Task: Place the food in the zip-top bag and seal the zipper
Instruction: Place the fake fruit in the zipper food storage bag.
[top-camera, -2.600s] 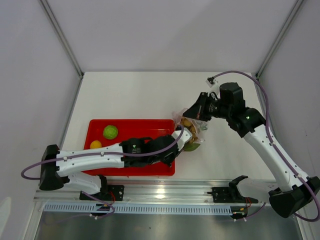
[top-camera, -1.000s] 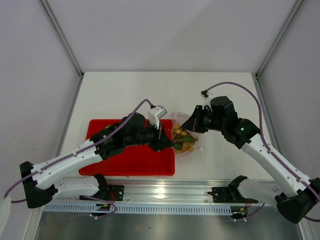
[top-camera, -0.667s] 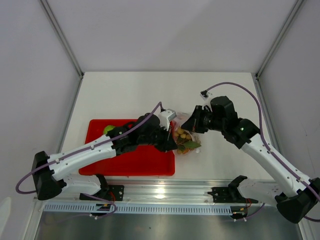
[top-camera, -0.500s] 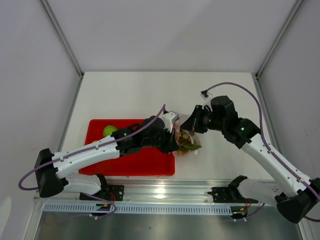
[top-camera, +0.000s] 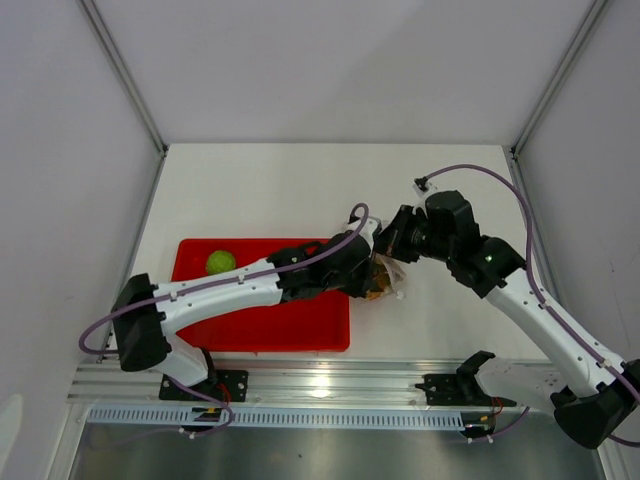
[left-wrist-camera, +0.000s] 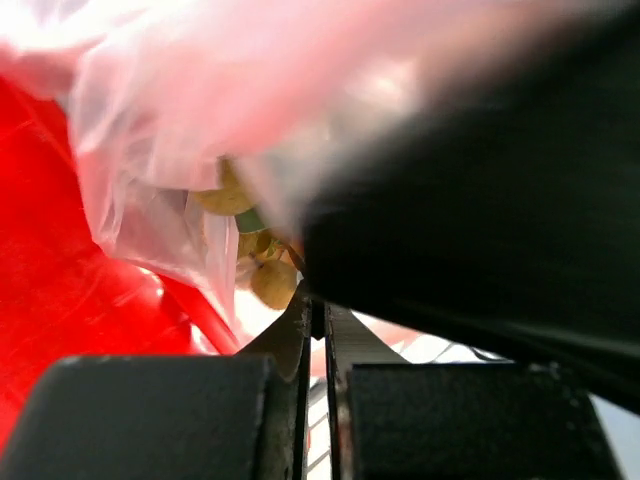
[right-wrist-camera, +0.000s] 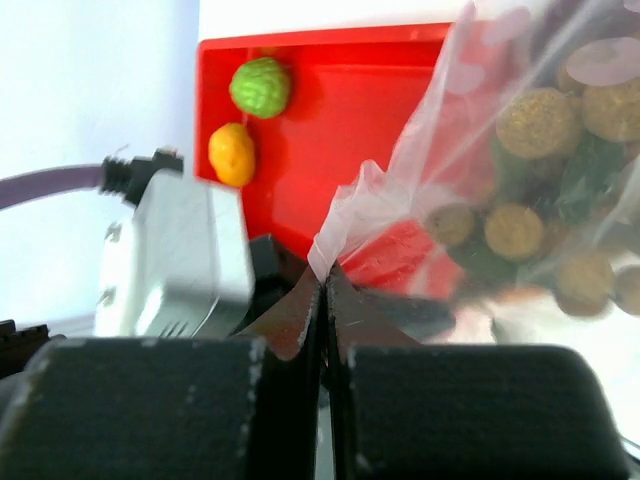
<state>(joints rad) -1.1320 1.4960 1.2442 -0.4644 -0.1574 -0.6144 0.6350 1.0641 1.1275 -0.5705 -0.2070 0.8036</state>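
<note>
The right gripper (right-wrist-camera: 325, 275) is closed on a raised fold of the zip-top bag (right-wrist-camera: 470, 150), which spreads away ahead of its fingertips. The left gripper (left-wrist-camera: 315, 315) is closed too, its tips at the bag's lower edge; whether film is caught between them cannot be told. Beyond the right fingers lies the red tray (right-wrist-camera: 340, 110), where the green ball (right-wrist-camera: 261, 86) and yellow-orange ball (right-wrist-camera: 232, 154) sit near its far rim, with bare floor around them. The bag is thin, clear and crinkled, holding small tan balls (right-wrist-camera: 527, 122) and green stalks (right-wrist-camera: 590, 165).

Red tray (top-camera: 262, 325) on white table (top-camera: 270, 190) (left of centre), metal rail (top-camera: 330, 385) along near edge
</note>
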